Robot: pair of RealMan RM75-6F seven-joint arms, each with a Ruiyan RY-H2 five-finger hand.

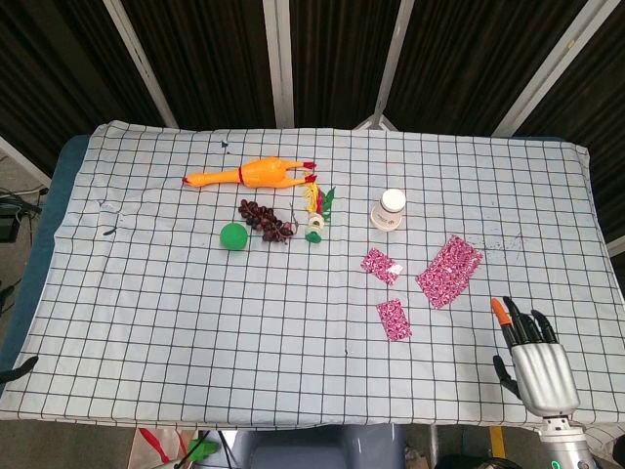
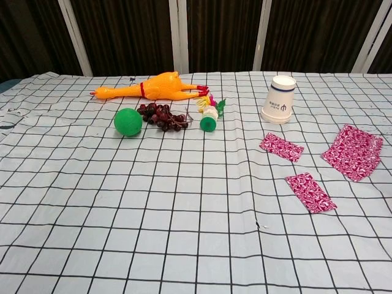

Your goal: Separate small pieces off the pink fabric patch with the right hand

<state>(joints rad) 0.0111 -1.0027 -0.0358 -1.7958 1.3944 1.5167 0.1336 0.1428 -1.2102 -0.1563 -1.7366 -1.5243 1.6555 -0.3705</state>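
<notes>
The right hand (image 1: 534,363) hovers empty, fingers spread. The pink fabric patch (image 1: 448,270) lies well beyond its fingertips, 2 small pieces (image 1: 394,319) further left. Likely light, limp cloth — pinch a corner, pull gently.

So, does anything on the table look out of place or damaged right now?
Only slightly. The paper cup stands upside down, mouth on the cloth. The pink fabric lies in three separate pieces: a large patch and two small pieces, all flat. The right hand is away from them, holding nothing.
</notes>
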